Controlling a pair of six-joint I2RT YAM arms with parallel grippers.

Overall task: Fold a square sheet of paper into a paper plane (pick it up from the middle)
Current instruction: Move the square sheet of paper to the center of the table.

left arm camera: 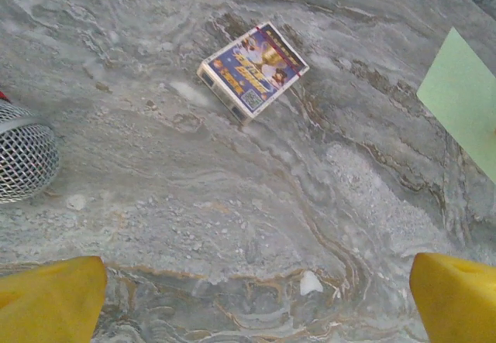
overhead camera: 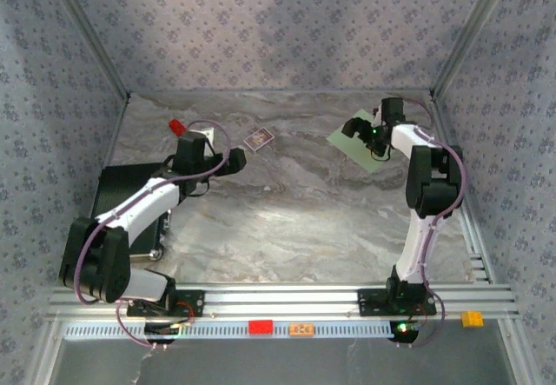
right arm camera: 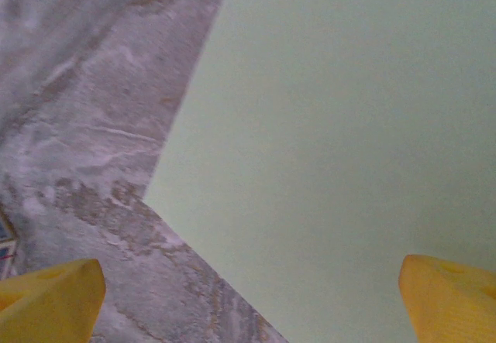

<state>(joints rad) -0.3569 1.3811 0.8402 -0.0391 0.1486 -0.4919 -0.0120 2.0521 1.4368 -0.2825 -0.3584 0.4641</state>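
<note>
Item: square sheet of paper (overhead camera: 349,149), flat, uncreased, two o'clock on table (overhead camera: 287,220). Right gripper (right arm camera: 248,300) spread wide, empty, over its corner; left gripper (left arm camera: 252,300) likewise empty. Advice: centre over the middle before pinching.

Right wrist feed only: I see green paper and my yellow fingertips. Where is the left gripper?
Observer: The left gripper hangs open over bare table, left of the paper.
Operator: Anything between them?
Observer: A card box lies flat, apart from the paper and nearer the left gripper.
Operator: Where on the table is the paper?
Observer: Far right, lying flat, with the right gripper open above it.
</note>
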